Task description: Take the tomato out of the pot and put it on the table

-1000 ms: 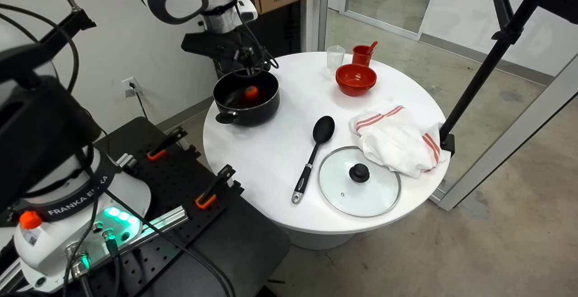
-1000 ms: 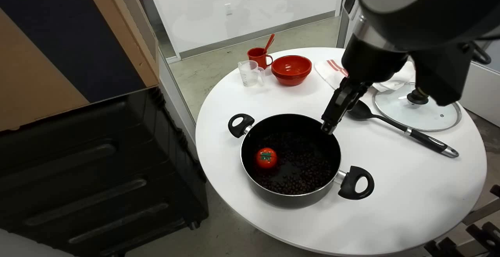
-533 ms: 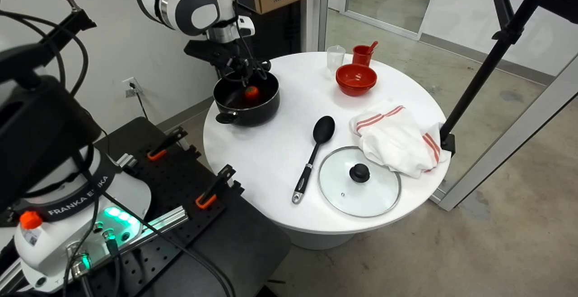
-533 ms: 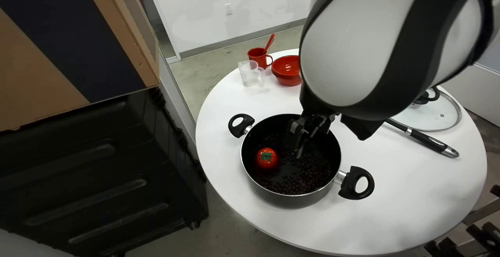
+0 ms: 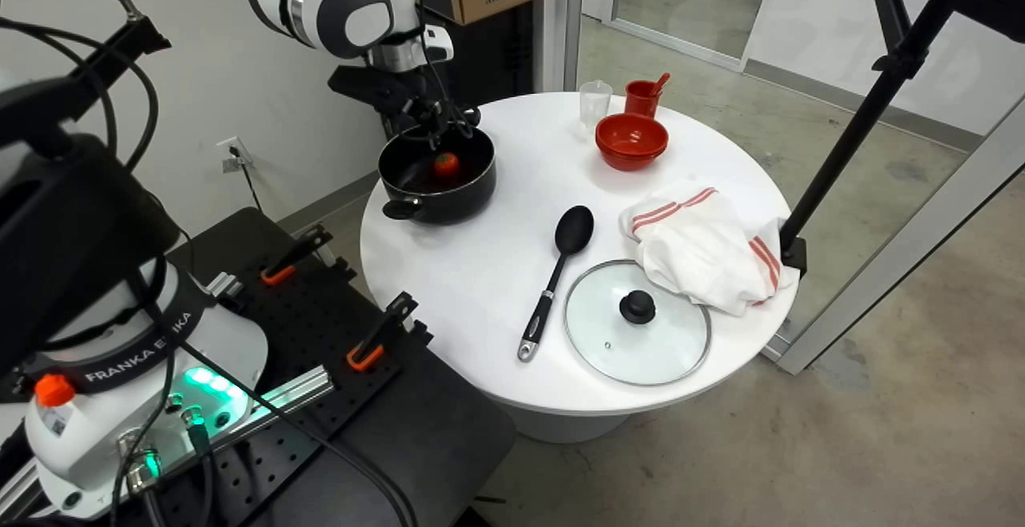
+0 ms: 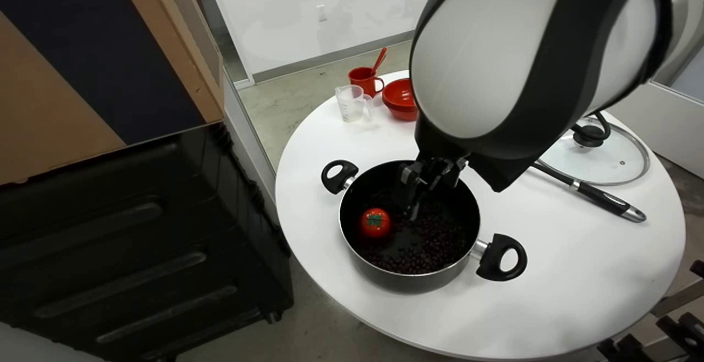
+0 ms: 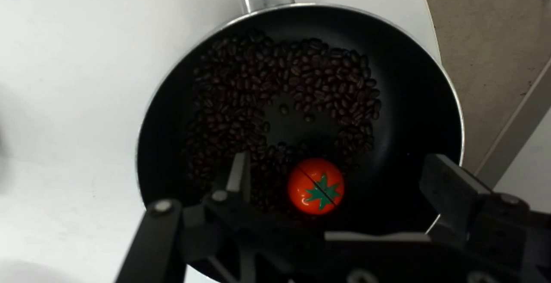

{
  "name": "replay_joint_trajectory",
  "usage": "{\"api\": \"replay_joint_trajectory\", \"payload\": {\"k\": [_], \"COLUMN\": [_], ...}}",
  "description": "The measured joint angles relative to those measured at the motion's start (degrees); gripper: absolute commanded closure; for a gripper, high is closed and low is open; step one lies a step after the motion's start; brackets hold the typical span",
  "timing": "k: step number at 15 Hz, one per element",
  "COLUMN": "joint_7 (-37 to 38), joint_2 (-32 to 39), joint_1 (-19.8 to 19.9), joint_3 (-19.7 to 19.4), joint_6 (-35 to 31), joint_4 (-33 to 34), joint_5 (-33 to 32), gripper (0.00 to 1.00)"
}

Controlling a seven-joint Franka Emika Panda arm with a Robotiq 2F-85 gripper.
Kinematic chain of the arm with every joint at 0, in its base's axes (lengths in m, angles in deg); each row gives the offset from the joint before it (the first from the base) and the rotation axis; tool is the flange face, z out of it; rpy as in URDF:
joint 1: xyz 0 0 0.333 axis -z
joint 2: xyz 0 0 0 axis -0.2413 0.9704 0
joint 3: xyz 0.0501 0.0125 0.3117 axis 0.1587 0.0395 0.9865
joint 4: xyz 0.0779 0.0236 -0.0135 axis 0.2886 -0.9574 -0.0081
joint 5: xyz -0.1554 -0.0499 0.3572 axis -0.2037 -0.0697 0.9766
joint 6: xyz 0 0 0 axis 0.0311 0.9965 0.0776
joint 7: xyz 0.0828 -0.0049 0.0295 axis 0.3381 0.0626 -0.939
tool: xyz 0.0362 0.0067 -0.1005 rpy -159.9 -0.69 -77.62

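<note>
The tomato [image 6: 375,223], red-orange with a green star-shaped top, lies among dark beans in the black pot [image 6: 407,282]. It also shows in an exterior view [image 5: 447,164] and in the wrist view [image 7: 316,188]. The pot stands on the white round table [image 6: 577,285]. My gripper [image 6: 412,194] is over the pot's opening, beside the tomato and apart from it. In the wrist view my gripper [image 7: 340,165] is open and empty. The tomato shows between the two spread fingers, nearer the left one. How far the fingertips are above the beans is hard to tell.
A black spoon [image 5: 556,279], a glass lid [image 5: 637,351] and a white towel [image 5: 697,247] lie on the table. Red bowls [image 5: 631,138], a red cup [image 5: 641,98] and a clear measuring cup [image 5: 594,102] stand farther back. The pot's handles [image 6: 501,257] stick out sideways.
My gripper has moved down and sideways over the pot, then slightly closer to the tomato. The tomato and pot have not moved.
</note>
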Motion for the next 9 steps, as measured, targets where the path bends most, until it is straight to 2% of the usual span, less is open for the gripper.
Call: {"api": "replay_joint_trajectory", "payload": {"k": [4, 9], "joint_7": [2.99, 3.60], "joint_2": [0.95, 6.43], "joint_1": [3.53, 4.70], "joint_3": [2.84, 3.17], "joint_6": [0.02, 3.09], "joint_4": [0.42, 6.13], "joint_5": [-4.02, -9.91], "gripper": [0.00, 0.00]}}
